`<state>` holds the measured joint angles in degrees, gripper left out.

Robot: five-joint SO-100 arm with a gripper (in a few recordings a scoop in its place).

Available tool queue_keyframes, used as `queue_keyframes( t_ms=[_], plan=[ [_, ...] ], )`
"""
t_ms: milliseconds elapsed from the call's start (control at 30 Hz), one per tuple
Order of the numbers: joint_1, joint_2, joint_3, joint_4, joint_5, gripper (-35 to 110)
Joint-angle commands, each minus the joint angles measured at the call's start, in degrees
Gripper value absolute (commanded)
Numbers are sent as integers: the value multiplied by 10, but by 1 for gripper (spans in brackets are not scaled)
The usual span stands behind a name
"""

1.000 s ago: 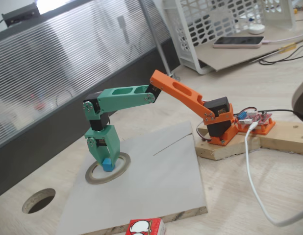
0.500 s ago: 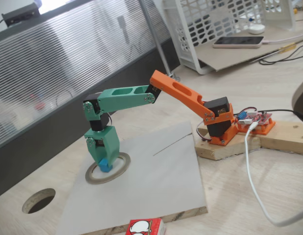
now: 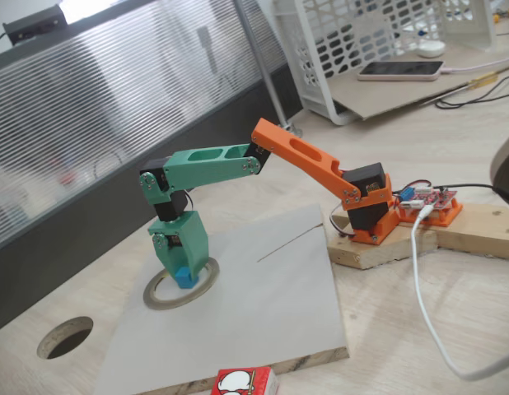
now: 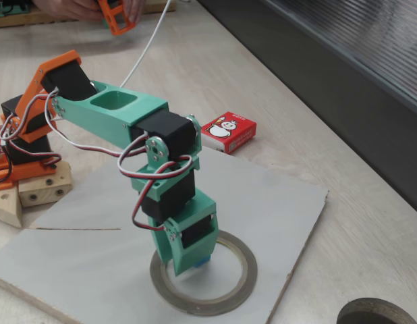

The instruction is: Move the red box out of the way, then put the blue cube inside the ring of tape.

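The green gripper point(image 3: 182, 276) points down into the ring of tape point(image 3: 203, 288), which lies flat on a grey board point(image 3: 271, 304). The blue cube point(image 3: 184, 277) is at the fingertips, inside the ring's hollow; whether the jaws clamp it, I cannot tell. The red box point(image 4: 229, 131) lies on the wooden table point(image 4: 215, 61) just beside the board's edge, well apart from the ring.

The green pincer point(image 3: 183, 276) reaches down into the ring of tape point(image 3: 181, 284) on the grey board point(image 3: 263, 313), the blue cube point(image 3: 184, 278) at its tip, though whether clamped I cannot tell. The red box point(image 3: 245, 383) lies at the board's near edge.
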<state>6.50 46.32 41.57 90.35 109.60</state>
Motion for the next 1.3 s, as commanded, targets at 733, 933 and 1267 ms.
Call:
queue_keyframes(
  t_ms=[733,933,1267],
  plan=[
    [4,25,-12,11,6,43],
    [7,55,-13,11,5,43],
    [9,171,-6,18,5,43]
  ],
)
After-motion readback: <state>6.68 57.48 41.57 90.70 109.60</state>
